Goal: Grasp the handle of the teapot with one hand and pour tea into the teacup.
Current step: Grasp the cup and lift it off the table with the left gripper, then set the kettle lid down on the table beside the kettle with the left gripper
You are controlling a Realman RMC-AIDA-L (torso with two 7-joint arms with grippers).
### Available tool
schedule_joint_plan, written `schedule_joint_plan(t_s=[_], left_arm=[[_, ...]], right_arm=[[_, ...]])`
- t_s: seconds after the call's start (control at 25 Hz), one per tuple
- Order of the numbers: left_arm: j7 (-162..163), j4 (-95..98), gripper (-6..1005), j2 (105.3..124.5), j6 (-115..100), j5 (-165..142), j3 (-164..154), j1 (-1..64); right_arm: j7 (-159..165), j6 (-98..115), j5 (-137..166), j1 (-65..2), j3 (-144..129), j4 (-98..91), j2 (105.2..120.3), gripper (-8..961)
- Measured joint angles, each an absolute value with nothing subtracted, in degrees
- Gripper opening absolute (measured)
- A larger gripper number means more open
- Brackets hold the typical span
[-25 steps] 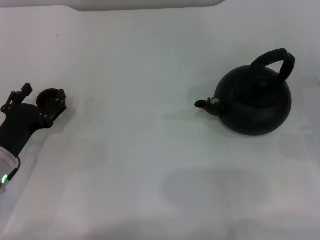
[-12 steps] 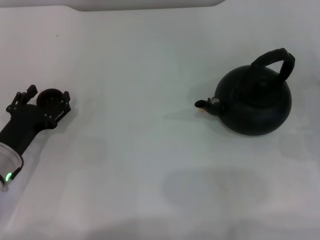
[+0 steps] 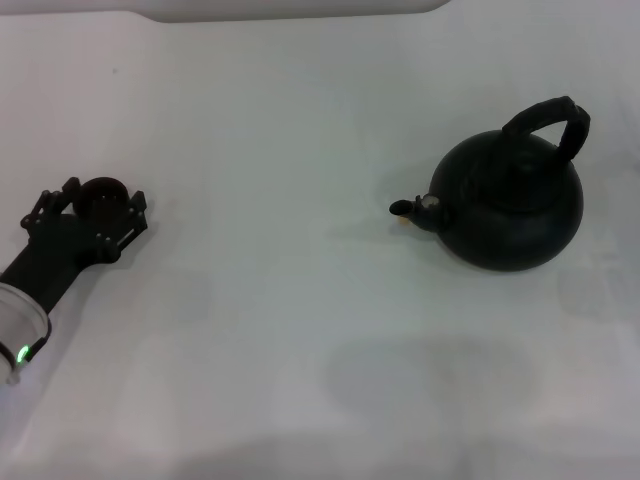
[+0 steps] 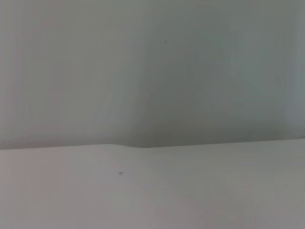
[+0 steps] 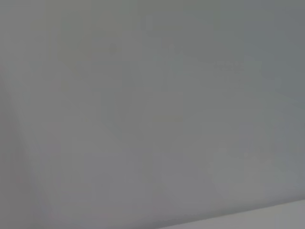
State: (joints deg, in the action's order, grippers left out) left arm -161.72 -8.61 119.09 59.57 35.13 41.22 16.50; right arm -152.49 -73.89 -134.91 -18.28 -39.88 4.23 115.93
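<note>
The round matte black teapot (image 3: 510, 205) stands on the white table (image 3: 280, 300) at the right in the head view. Its stubby spout (image 3: 405, 209) points left, and the arched black handle (image 3: 552, 118) rises over its top with nothing on it. Far left sits the tiny dark teacup (image 3: 101, 192). My left gripper (image 3: 95, 202), a black hand on a silver forearm, reaches in from the lower left. It is open, with fingers (image 3: 133, 205) standing on either side of the teacup. The right gripper is out of view. Both wrist views show only blank pale surface.
A wide stretch of bare white table lies between the teacup and the teapot. A pale rounded edge (image 3: 300, 12) runs along the far side of the table.
My left hand has slid a little to the right, so its fingers now flank the teacup more closely. The teacup and the teapot have stayed in place.
</note>
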Motion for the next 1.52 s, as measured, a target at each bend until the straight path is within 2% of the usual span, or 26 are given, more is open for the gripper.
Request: schedule_joint_plan(t_s=[0.44,0.64,1.08,1.52], left_arm=[[-161.7,-8.5,887,119.07,59.5,34.7,41.2,16.5],[-161.7,-8.5,762,119.00,59.5,33.9,41.2,16.4],[-161.7,-11.5,699,119.11,61.5,28.1,41.2,16.9],[-161.3,-18.8,699,119.69,60.9,15.0,39.6,19.3]], right_arm=[[-152.5,-74.0,-134.9,-18.3,-39.9,4.2,115.93,872],[-152.4,-74.0,-134.9,-18.1,-39.6,4.2,115.93,871],[-152.4,-74.0,-134.9,-18.1,-39.5,3.8,115.93,872],[-152.4,-73.9,-134.9,-18.2,-39.5,3.7,115.79,871]])
